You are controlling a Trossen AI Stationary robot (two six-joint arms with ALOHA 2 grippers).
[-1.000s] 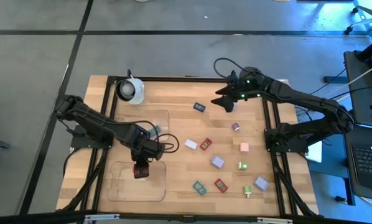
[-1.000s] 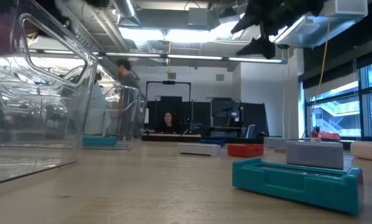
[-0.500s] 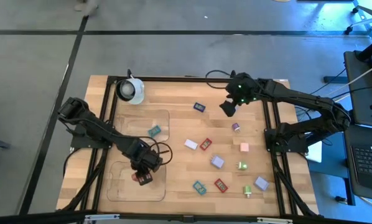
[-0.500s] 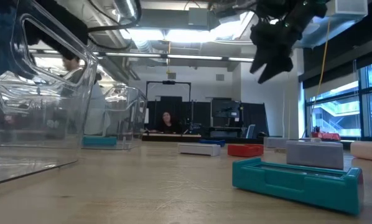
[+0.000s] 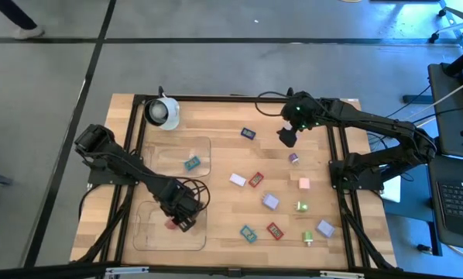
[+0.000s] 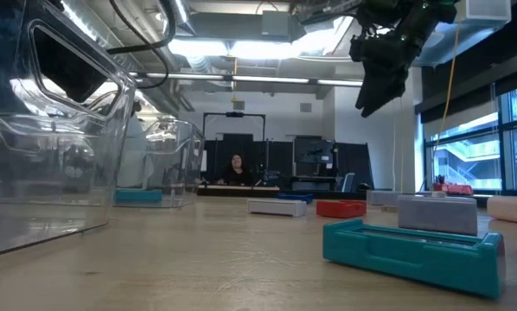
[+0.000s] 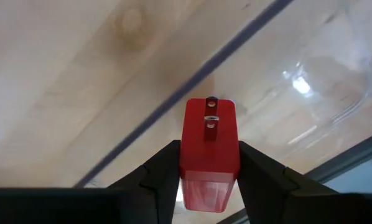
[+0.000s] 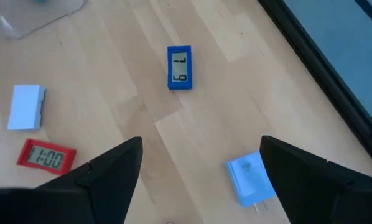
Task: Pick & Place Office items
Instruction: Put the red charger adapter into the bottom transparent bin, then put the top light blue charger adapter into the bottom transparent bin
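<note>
The left end effector [image 7: 208,167] grips a small red blocky plug piece [image 7: 209,148] above the clear shallow plastic tray [image 5: 150,232]. Beyond that tray, the right end effector [image 5: 287,136] hovers wide open, empty.

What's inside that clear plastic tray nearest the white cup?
The clear tray holds one small teal piece lying flat, with bare wood showing through around it. Nothing else shows inside. The other tray is partly covered by the left gripper, which holds a red piece.

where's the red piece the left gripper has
The red piece sits between the left gripper fingers, over the near clear tray at the table's front left in the high view.
</note>
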